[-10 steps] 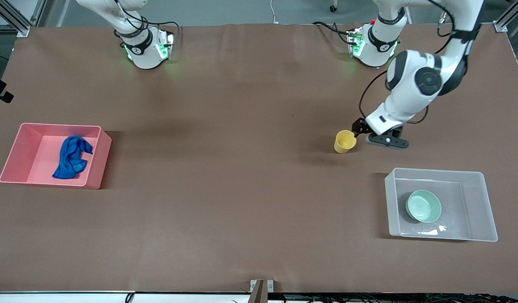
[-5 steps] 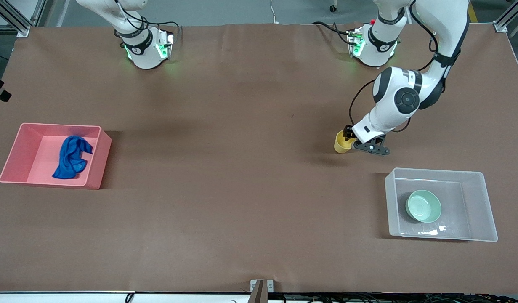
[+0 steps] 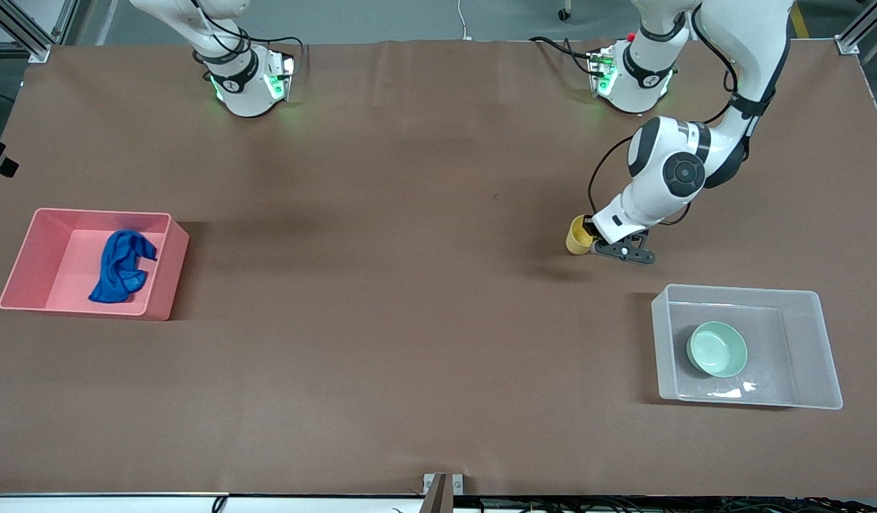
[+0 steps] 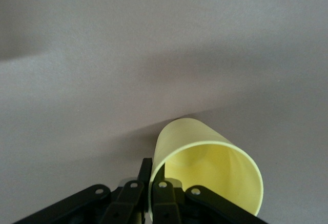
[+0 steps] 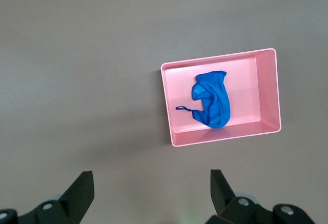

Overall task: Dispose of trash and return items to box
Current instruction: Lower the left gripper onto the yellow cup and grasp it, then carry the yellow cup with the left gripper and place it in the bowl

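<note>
- Left edge of the front view, mid-height: the pink bin holds the blue cloth.
- The right gripper hangs high over the table with its fingers spread wide — holding nothing.
- Right of centre: the left gripper is clenched on the rim of the yellow cup.
- Lower right: the clear box with the mint bowl inside — nearer the camera than the cup.

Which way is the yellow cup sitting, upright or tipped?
Upright. The front view shows the yellow cup standing on the table, and the left wrist view shows its open mouth facing up, with the left pincer straddling its rim.
</note>
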Motion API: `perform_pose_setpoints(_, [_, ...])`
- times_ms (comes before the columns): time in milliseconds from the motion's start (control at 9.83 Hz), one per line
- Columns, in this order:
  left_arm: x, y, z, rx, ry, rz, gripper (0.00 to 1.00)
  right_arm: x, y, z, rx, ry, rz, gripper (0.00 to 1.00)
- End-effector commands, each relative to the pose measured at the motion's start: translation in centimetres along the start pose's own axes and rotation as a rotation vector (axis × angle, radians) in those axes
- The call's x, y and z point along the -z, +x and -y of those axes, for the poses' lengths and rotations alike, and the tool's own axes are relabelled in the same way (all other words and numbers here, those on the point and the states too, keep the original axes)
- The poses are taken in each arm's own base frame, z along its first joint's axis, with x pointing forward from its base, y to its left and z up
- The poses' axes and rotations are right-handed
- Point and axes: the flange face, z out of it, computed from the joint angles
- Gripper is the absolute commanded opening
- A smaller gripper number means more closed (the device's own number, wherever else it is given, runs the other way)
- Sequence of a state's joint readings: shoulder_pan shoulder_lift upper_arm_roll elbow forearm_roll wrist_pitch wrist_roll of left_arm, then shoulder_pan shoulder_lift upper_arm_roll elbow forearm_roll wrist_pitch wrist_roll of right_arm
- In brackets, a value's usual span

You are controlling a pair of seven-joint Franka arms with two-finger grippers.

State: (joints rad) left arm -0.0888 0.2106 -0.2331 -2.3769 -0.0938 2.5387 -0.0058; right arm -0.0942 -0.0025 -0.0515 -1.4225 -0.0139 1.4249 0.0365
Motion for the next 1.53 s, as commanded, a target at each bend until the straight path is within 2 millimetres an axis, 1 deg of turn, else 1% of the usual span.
perform_pose_setpoints(0, [2.6, 0.8, 1.0, 0.006, 0.017, -0.019, 0.0, 0.5, 0.0, -0.1, 0.01, 0.034, 0.003, 1.0])
perform_pose_setpoints(102, [5.7, 2.5, 3.1, 0.05, 0.021, -0.03, 0.0, 0.5, 0.0, -0.3, 0.007, 0.039, 0.001, 1.0])
perform_pose_setpoints(203, [9.2, 5.0, 5.3, 0.084, 0.02, -0.052, 0.0, 0.5, 0.0, -0.4, 0.006, 0.038, 0.001, 1.0])
perform_pose_setpoints(305, [12.2, 7.7, 8.2, 0.099, 0.023, -0.068, 0.0, 0.5, 0.0, -0.2, 0.012, 0.027, 0.001, 1.0])
perform_pose_setpoints(407, [14.3, 10.1, 11.6, 0.1, 0.03, -0.068, 0.0, 0.5, -0.1, 0.0, 0.014, 0.024, 0.002, 1.0])
perform_pose_setpoints(508, [15.9, 12.1, 14.7, 0.109, 0.045, -0.085, 0.0, 0.6, 0.0, 0.1, 0.015, 0.02, -0.005, 1.0])
perform_pose_setpoints(610, [16.1, 13.6, 17.6, 0.107, 0.062, -0.078, 0.0, 0.5, 0.0, 0.0, 0.015, 0.014, -0.004, 1.0])
perform_pose_setpoints(712, [15.7, 15.1, 20.9, 0.086, 0.087, -0.086, 0.0, 0.5, 0.0, 0.1, 0.017, 0.002, -0.004, 1.0])
perform_pose_setpoints(814, [14.4, 16.1, 23.6, 0.074, 0.11, -0.08, 0.01, 0.6, 0.0, 0.0, 0.016, -0.003, -0.006, 1.0])
perform_pose_setpoints(915, [12.8, 16.5, 26.3, 0.051, 0.132, -0.06, 0.0, 0.6, 0.0, -0.1, 0.014, -0.004, -0.006, 1.0])
perform_pose_setpoints(1017, [10.5, 16.1, 28.1, 0.038, 0.112, -0.033, 0.01, 0.6, 0.0, -0.1, 0.014, -0.004, -0.006, 1.0])
perform_pose_setpoints(1220, [6.8, 15.5, 30.2, 0.028, 0.086, -0.001, 0.01, 0.6, -0.1, -0.2, 0.011, -0.003, 0.0, 1.0])
perform_pose_setpoints(1424, [4.1, 16.2, 30.7, 0.025, 0.109, -0.026, 0.01, 0.6, -0.1, 0.0, 0.014, -0.003, 0.0, 1.0])
